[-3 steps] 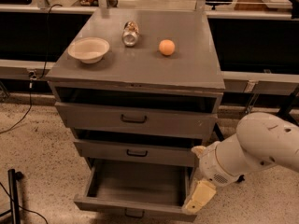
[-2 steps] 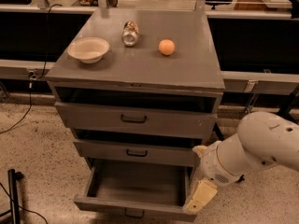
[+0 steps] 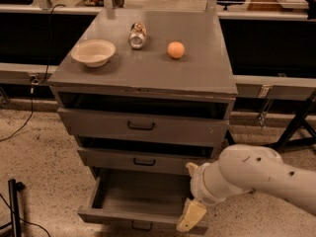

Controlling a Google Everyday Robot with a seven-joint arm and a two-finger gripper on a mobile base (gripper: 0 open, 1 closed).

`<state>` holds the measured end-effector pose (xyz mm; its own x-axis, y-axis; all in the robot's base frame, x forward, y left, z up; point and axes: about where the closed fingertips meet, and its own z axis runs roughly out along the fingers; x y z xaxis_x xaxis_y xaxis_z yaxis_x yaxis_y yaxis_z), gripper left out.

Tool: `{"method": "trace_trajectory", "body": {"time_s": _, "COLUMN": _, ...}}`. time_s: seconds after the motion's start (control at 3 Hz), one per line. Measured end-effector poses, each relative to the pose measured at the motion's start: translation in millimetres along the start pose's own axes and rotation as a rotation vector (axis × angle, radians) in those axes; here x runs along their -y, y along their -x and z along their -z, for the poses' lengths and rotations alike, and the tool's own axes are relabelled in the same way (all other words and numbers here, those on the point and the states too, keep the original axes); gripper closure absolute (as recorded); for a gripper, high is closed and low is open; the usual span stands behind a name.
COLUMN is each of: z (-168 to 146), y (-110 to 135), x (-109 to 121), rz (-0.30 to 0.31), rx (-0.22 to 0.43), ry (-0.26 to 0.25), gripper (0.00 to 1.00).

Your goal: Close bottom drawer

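The grey cabinet (image 3: 148, 73) has three drawers. The bottom drawer (image 3: 138, 194) is pulled far out and its shallow inside is bare. Its slim front panel (image 3: 123, 220) lies at the picture's lower edge with a small dark bar handle (image 3: 141, 225). My gripper (image 3: 190, 215) comes in from the right on a thick white arm (image 3: 256, 174). Its cream fingertip rests at the right end of the drawer's front panel. The middle drawer (image 3: 143, 159) and top drawer (image 3: 140, 125) each stand slightly out.
On the cabinet top sit a white bowl (image 3: 93, 52), a can lying on its side (image 3: 138, 35) and an orange (image 3: 176, 50). A black stand (image 3: 15, 206) is at the lower left. Dark table legs (image 3: 296, 127) stand at the right.
The arm and gripper have shifted down and to the left; the bottom drawer stands as far out as before.
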<state>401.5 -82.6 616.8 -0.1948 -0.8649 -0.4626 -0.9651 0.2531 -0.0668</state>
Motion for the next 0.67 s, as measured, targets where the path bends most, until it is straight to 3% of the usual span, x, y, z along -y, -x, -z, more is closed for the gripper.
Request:
{"method": "trace_trajectory", "body": {"time_s": 0.33, "z": -2.0, "y": -1.9, "x": 11.3, "rz": 0.019, "rx": 0.009, "ry": -0.065, "gripper": 0.0}}
{"method": "trace_trajectory", "body": {"time_s": 0.67, "z": -1.4, "y": -0.5, "x": 12.2, "rz": 0.018, "rx": 0.012, "ry": -0.067, "gripper": 0.0}}
